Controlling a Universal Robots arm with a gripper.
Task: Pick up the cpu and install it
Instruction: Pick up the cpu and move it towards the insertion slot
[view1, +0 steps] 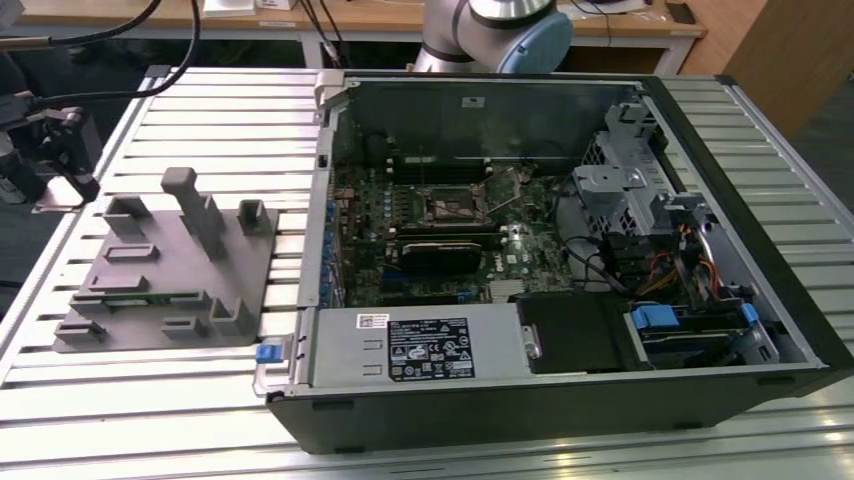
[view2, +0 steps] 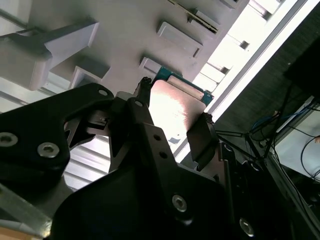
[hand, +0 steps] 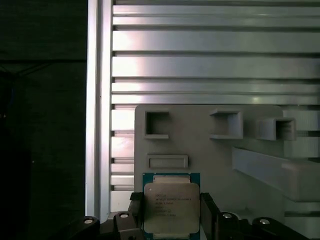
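Note:
The cpu (hand: 171, 207), a small square chip with a pale metal top on a green board, sits between my gripper's (hand: 171, 212) dark fingers. The fingers (hand: 136, 210) press against two opposite edges of it. In the second wrist view the cpu (view2: 175, 107) is held the same way by the gripper (view2: 172, 114), over the edge of the grey plastic fixture (view2: 125, 30). In the exterior view the gripper (view1: 60, 170) hangs at the far left, beside the fixture (view1: 160, 290). The dark socket frame (view1: 447, 205) lies on the motherboard inside the open computer case (view1: 747, 300).
A black heatsink block (view1: 434, 250) sits just in front of the socket. Cables and drive cages crowd the case on the exterior view's right. Upright posts (view1: 200, 215) rise from the fixture. The slatted metal table (view1: 200, 110) carries everything.

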